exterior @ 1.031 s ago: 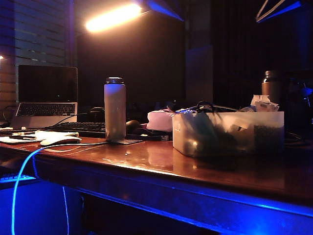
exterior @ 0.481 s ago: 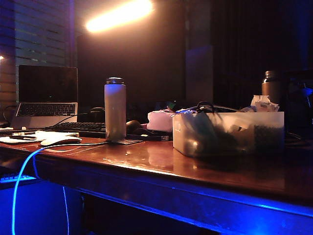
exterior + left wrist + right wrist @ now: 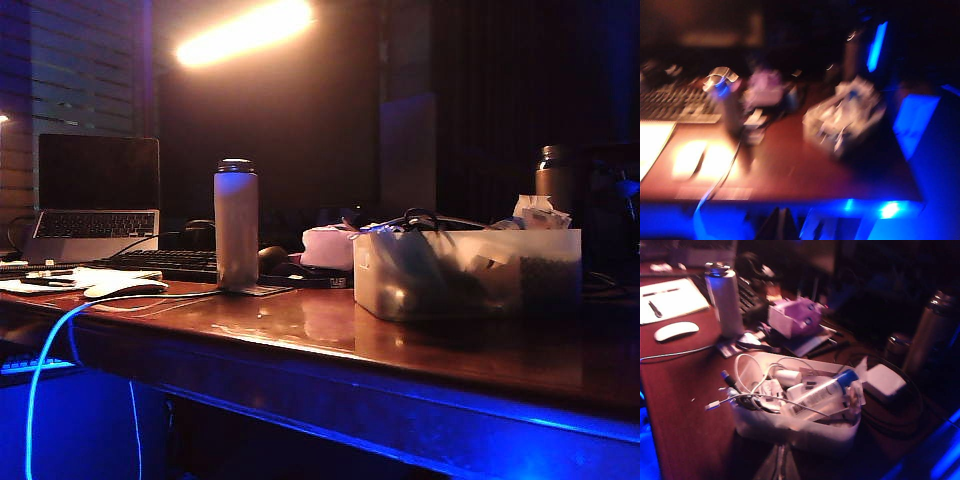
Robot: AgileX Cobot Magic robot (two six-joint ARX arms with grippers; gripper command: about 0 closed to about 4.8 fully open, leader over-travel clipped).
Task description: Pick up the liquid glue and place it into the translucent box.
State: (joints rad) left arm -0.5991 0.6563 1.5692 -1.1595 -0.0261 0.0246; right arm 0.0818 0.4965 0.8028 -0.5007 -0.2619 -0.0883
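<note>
The glue (image 3: 822,390) lies on its side inside the clear box (image 3: 790,432). Its blue cap points toward the far wall, and it rests on a tangle of white cables (image 3: 752,375) and chargers. In the exterior view the box (image 3: 465,275) sits on the counter (image 3: 400,350) at about 3 o'clock from the tall flask (image 3: 236,225). Neither arm shows in that view.

The right gripper (image 3: 779,462) is held up high, short of the box. Its fingers are pressed together and hold nothing. The left gripper (image 3: 781,225) sits out past the near edge of the counter, well apart from everything. Its fingers are also drawn together and empty, though that view is badly blurred.

By my reading the placing is done, and what is left is getting clear cleanly. To do that well:

- Keep both sets of fingers narrow so no cable loop catches.
- Take the right arm up and away from the box rather than across it, because several wires arch above the rim.
- Stay off the flask, which looks tall and easy to tip.
- Check that the tube rests wholly inside the walls. It seems to, though it rides high on the clutter.
</note>
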